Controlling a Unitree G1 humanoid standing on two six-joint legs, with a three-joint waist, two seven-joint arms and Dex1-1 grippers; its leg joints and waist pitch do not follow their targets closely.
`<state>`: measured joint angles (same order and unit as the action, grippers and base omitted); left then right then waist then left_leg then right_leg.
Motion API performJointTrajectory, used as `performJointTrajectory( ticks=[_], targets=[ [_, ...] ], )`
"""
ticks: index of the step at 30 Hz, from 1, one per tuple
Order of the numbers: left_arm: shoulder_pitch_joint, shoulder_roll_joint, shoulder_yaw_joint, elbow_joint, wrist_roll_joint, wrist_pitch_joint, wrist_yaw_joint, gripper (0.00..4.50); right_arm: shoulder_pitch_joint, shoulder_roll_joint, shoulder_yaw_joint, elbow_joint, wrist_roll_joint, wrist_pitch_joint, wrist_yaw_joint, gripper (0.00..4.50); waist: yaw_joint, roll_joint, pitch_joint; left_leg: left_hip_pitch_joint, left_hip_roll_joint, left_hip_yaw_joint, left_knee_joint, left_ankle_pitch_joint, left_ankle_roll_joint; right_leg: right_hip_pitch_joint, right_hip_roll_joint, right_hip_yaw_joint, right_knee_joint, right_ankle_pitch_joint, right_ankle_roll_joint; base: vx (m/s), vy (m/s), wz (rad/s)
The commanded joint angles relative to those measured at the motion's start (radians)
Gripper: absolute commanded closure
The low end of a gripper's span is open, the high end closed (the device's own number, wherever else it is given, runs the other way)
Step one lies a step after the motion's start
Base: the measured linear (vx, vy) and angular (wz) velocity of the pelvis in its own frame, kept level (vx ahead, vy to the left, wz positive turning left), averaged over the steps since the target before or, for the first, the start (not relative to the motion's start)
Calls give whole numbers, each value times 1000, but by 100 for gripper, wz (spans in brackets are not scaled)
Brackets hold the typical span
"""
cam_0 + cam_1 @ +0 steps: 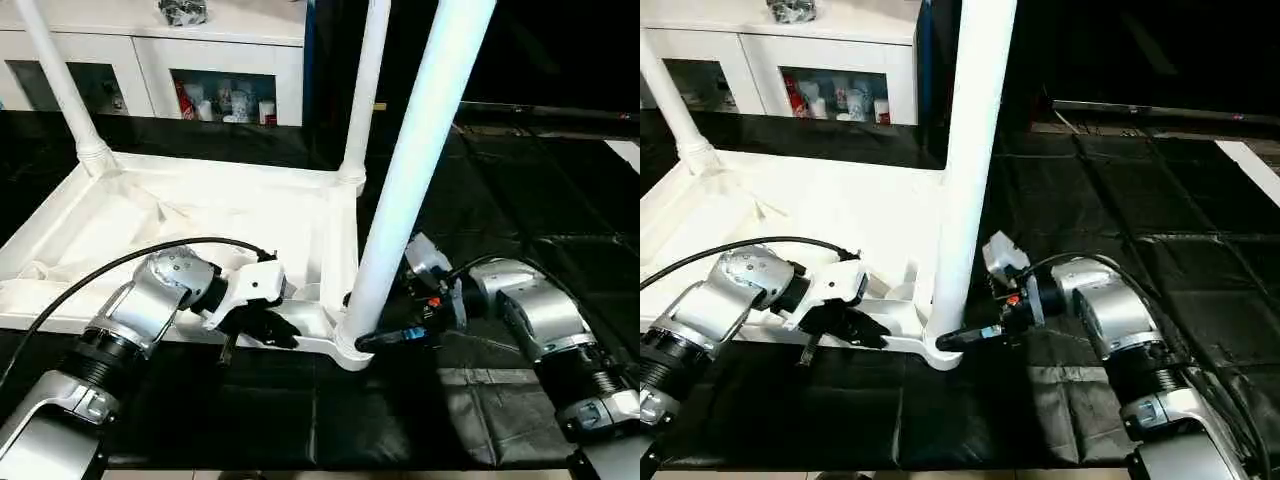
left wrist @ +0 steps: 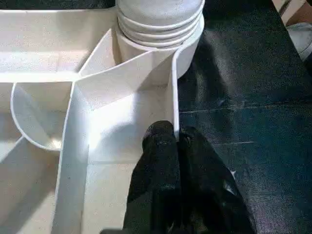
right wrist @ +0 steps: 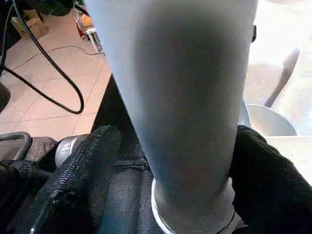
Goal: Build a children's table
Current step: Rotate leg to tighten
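Note:
The white tabletop [image 1: 200, 215] lies upside down on a black mat, ribbed underside up. Three white legs stand in its corner sockets: far left leg [image 1: 60, 80], far right leg [image 1: 365, 90] and near right leg [image 1: 420, 170]. My left gripper [image 1: 265, 330] is shut on the thin rim wall [image 2: 171, 97] of the tabletop, close to the near right socket. My right gripper [image 1: 365, 338] reaches in from the right at the base of the near right leg [image 3: 185, 97]. Its black fingers [image 3: 83, 165] stand on either side of the leg, with a narrow gap on one side.
A white cabinet [image 1: 150, 60] with glass doors runs along the back. The black mat [image 1: 300, 410] covers the floor under and to the right of the tabletop. A black cable [image 1: 110, 265] arcs over my left forearm. Tiled floor with a loose cable [image 3: 44, 87] lies beyond the mat.

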<state>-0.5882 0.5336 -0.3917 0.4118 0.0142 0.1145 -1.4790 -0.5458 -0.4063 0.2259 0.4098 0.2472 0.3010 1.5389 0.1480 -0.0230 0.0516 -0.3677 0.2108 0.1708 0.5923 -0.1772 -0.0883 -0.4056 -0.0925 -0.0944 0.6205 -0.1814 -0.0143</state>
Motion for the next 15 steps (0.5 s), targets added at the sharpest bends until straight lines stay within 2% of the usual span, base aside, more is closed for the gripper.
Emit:
performJointTrajectory(
  ticks=[1,11,15],
  targets=[
    [-32,-5,-9,-19,-11,-32,-24,450,-11,-7,8,20,3,-15,10,136,-5,0,-71,11,25,2,-68,-170,26,55,-57,51,-63,-175,-221,0,0,0],
    [-34,-13,2,-7,-10,-23,4,450,-12,18,6,25,9,-15,-9,223,-4,1,-71,12,26,2,-68,-171,23,55,-57,51,-62,-173,-220,0,0,0],
    [-31,-43,34,-6,-32,40,60,450,7,30,-9,7,30,3,-29,243,-2,1,-71,12,26,2,-67,-176,20,55,-57,51,-62,-175,-224,0,0,0]
  ],
)
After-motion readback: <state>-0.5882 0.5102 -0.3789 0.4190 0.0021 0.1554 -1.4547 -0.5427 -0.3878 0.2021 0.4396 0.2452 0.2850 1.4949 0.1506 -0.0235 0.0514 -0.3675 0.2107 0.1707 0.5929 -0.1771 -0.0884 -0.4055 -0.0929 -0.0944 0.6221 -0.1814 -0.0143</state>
